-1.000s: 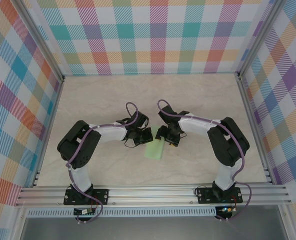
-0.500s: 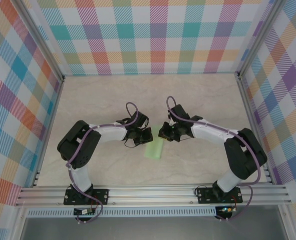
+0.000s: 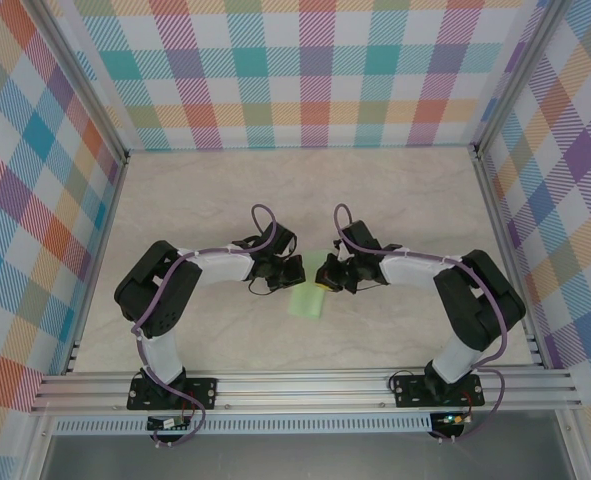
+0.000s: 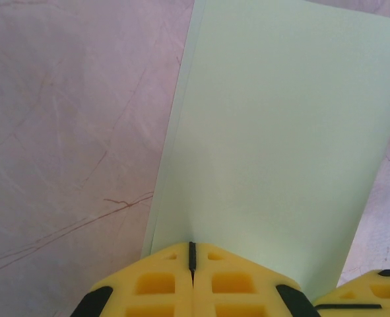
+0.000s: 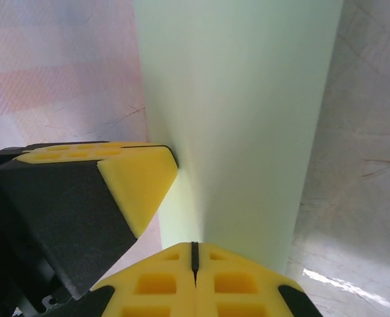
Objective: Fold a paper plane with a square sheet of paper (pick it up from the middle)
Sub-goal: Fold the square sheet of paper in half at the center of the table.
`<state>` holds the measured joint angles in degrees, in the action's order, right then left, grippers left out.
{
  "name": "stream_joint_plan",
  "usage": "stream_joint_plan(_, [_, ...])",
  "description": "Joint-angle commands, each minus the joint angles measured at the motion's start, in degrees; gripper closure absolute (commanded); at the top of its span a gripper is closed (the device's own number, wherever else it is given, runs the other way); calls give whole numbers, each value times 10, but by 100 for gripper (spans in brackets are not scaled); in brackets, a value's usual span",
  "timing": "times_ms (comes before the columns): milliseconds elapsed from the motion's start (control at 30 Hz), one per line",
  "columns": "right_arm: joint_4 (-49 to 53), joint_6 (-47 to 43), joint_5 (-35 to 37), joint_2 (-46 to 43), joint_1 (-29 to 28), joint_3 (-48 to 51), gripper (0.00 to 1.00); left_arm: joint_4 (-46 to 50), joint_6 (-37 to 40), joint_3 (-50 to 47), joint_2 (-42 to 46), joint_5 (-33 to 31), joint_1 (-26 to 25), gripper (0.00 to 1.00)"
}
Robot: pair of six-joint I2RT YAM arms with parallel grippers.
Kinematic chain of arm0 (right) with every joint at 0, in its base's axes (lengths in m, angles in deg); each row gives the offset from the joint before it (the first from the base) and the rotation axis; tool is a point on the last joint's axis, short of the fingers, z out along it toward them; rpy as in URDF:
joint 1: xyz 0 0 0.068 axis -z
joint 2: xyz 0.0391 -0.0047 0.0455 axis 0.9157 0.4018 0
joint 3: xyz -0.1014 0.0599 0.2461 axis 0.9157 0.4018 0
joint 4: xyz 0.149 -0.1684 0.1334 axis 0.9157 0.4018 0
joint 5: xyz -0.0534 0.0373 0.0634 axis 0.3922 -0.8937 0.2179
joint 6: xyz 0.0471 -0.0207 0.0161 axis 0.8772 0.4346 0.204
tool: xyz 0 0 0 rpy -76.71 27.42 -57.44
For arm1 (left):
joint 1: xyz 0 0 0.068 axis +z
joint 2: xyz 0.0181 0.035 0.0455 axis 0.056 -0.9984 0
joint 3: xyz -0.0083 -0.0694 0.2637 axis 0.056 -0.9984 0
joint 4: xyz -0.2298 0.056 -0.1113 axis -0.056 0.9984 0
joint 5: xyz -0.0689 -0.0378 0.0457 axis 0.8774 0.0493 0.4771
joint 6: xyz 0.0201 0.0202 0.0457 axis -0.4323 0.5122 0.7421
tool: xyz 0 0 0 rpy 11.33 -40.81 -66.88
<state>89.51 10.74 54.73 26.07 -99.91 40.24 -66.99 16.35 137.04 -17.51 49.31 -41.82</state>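
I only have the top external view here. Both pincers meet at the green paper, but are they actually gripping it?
Observer: Yes. In the left wrist view the left pincer has its yellow tips pressed together on the paper sheet's edge.
Operator: And the right one?
Observer: The right pincer is likewise shut, but toward the sheet's other side, a gap away from the left pincer's tip.
Operator: Single layer or folded?
Observer: Looks folded: a second layer's edge runs along its left side in the left wrist view.

Black-white arms [image 3: 215,262], purple cables [image 3: 266,213], yellow pincer pads [image 4: 156,284].
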Motion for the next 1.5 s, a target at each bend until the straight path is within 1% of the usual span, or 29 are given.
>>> stream_joint_plan(0, [-28, -4, -21, 3, 7, 13, 96, 29, 9, -5, -19, -27, -6, 100])
stream_joint_plan(333, [-52, -17, -18, 19, 16, 50, 96, 32, 10, -8, -19, -29, -6, 100])
stream_joint_plan(533, [-95, -16, -19, 35, 16, 88, 96, 33, 9, -9, -19, -30, -7, 100])
stream_joint_plan(733, [-125, -22, 2, 37, 16, 128, 97, 38, 11, -11, -19, -35, -7, 100])
stream_joint_plan(833, [-152, -27, -4, 23, 17, 144, 98, 39, 12, -11, -18, -35, -7, 100])
stream_joint_plan(967, [-148, -37, -6, -28, 17, 142, 98, 40, 13, -11, -16, -37, -7, 100])
stream_joint_plan(1067, [-144, -42, -25, -57, 16, 132, 97, 40, 14, -10, -16, -36, -7, 100])
stream_joint_plan(1133, [-150, -36, -45, -60, 16, 125, 96, 40, 14, -9, -18, -35, -7, 100])
stream_joint_plan(1200, [-172, -26, -65, -52, 16, 122, 95, 40, 15, -9, -18, -34, -7, 100])
stream_joint_plan(1333, [-211, -7, -82, -21, 15, 122, 95, 39, 14, -9, -19, -35, -7, 100])
stream_joint_plan(1467, [-230, -5, -80, 1, 14, 141, 95, 40, 14, -9, -21, -33, -7, 100])
